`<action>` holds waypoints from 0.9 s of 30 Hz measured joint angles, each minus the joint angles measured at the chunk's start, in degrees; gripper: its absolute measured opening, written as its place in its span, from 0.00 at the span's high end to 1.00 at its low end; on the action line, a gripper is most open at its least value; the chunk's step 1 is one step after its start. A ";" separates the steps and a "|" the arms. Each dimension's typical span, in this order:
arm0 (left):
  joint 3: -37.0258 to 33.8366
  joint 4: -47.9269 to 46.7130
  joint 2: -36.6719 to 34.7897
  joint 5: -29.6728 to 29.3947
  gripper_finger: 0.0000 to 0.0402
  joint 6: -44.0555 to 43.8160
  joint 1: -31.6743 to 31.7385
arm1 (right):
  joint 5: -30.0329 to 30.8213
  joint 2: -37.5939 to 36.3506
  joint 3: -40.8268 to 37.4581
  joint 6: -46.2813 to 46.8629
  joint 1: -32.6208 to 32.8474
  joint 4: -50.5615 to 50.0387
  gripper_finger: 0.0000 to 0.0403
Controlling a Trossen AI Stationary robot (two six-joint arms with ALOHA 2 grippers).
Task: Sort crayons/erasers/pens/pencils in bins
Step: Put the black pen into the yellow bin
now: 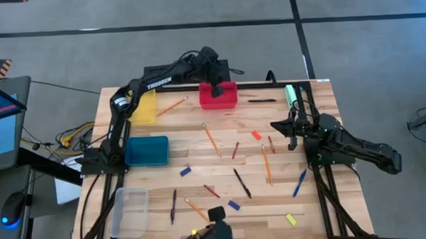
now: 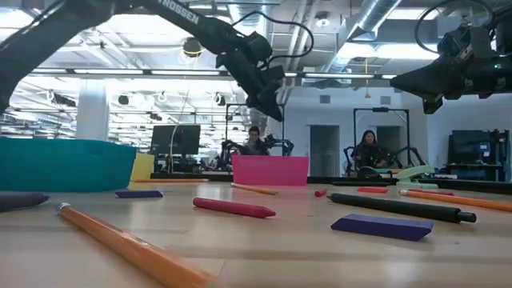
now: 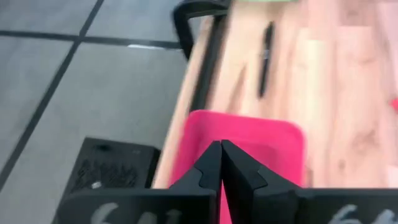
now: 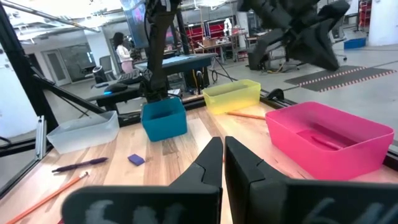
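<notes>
We note the left gripper (image 1: 217, 87) above the red bin (image 1: 227, 98), jaws closed, empty. Right gripper (image 1: 290, 134), jaws closed, hovers over tabletop (image 1: 330, 208); crayons (image 1: 235, 150), pencils (image 1: 211, 140), pens (image 1: 241, 183) and erasers (image 1: 256, 135) lie scattered.

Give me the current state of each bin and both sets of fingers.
Red bin: upright, crayon inside.
Yellow bin: upright, contents unclear.
Teal bin: upright, looks empty.
Clear bin: upright, looks empty.
Left gripper: fingers shut, over red bin.
Right gripper: fingers shut, holding nothing, raised.
</notes>
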 joint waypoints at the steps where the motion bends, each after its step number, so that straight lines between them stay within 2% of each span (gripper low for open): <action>1: -2.07 1.57 -0.82 -0.01 1.00 -0.11 -0.38 | 0.01 0.00 0.00 0.00 0.00 0.00 0.94; 12: -30.80 31.57 -14.66 -1.52 1.00 -5.83 -4.48 | -0.01 0.00 0.00 0.01 0.00 0.00 0.94; 19: -48.94 46.71 -24.74 -1.49 1.00 -11.13 -8.44 | 0.05 -0.01 0.00 0.01 0.00 0.00 0.94; 27: -65.12 62.32 -32.94 -2.93 1.00 -16.13 -13.50 | -0.04 0.04 -0.02 0.04 0.08 0.45 0.94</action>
